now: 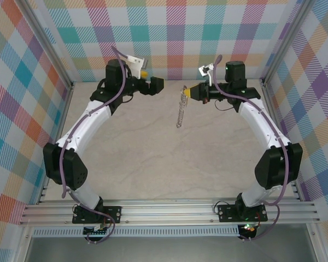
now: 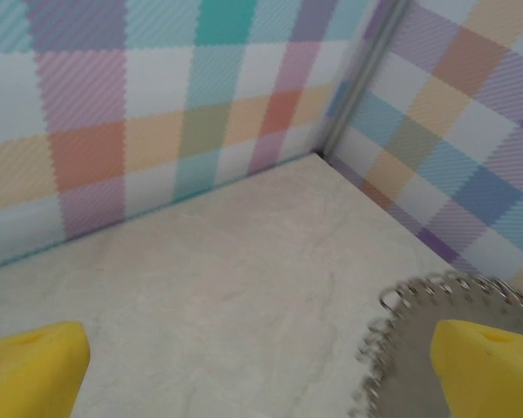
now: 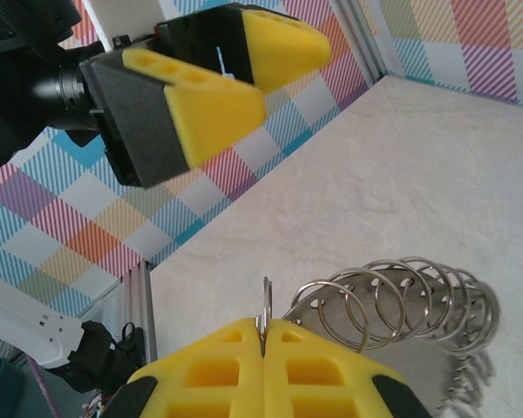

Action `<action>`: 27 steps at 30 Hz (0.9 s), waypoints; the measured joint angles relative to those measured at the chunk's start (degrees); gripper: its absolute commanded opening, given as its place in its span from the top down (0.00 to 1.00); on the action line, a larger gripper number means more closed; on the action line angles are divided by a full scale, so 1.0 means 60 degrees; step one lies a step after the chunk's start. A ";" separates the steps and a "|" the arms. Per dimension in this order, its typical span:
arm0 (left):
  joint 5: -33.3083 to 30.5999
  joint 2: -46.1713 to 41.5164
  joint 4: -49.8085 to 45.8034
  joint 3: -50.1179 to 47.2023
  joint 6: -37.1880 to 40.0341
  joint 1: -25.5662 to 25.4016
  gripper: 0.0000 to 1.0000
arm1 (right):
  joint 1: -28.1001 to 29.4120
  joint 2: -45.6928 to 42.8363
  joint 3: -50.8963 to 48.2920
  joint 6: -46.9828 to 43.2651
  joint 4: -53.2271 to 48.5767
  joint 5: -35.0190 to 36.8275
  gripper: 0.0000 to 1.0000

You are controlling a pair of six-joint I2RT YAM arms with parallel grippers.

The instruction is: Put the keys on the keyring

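Observation:
The keyring (image 1: 180,109) is a grey metal piece fringed with several silvery split rings, and it hangs above the table from my right gripper (image 1: 191,93). In the right wrist view the yellow pads of my right gripper (image 3: 263,335) are shut on one thin ring, and the rest of the keyring (image 3: 401,300) fans out to the right. My left gripper (image 1: 154,79) stands open just left of it, facing it, with nothing between its fingers. It shows again in its own view as my left gripper (image 2: 257,361), with the keyring (image 2: 410,340) by its right finger. The keys are out of view.
Plaid walls close in the pale stone-look table (image 1: 153,158) on three sides, with metal posts (image 2: 362,78) at the back corners. Both arms reach toward the back wall. The left gripper (image 3: 295,80) hovers high in the right wrist view.

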 measured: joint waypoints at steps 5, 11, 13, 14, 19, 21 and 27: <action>0.2011 0.0994 -0.1100 0.1275 0.0317 0.0120 0.06 | 0.0000 0.0758 0.0929 -0.0481 -0.0852 -0.0441 1.00; 0.3989 0.2113 -0.1953 0.2586 0.0375 0.0255 0.23 | 0.0000 0.1249 0.1377 -0.0809 -0.1406 -0.0914 1.00; 0.4339 0.2317 -0.2120 0.2736 0.0368 0.0266 0.31 | 0.0000 0.1359 0.1381 -0.0863 -0.1486 -0.0991 1.00; 0.4481 0.2386 -0.2200 0.2776 0.0357 0.0266 0.37 | 0.0000 0.1421 0.1384 -0.0896 -0.1515 -0.1013 1.00; 0.5042 0.2634 -0.2477 0.2849 0.0280 0.0273 0.58 | 0.0000 0.1734 0.1392 -0.0929 -0.1526 -0.1082 1.00; 0.5227 0.2703 -0.2532 0.2892 0.0244 0.0273 0.60 | 0.0000 0.1854 0.1410 -0.0925 -0.1526 -0.1140 1.00; 0.5781 0.2805 -0.2703 0.2918 0.0259 0.0273 0.56 | 0.0000 0.2244 0.1534 -0.0841 -0.1428 -0.1373 1.00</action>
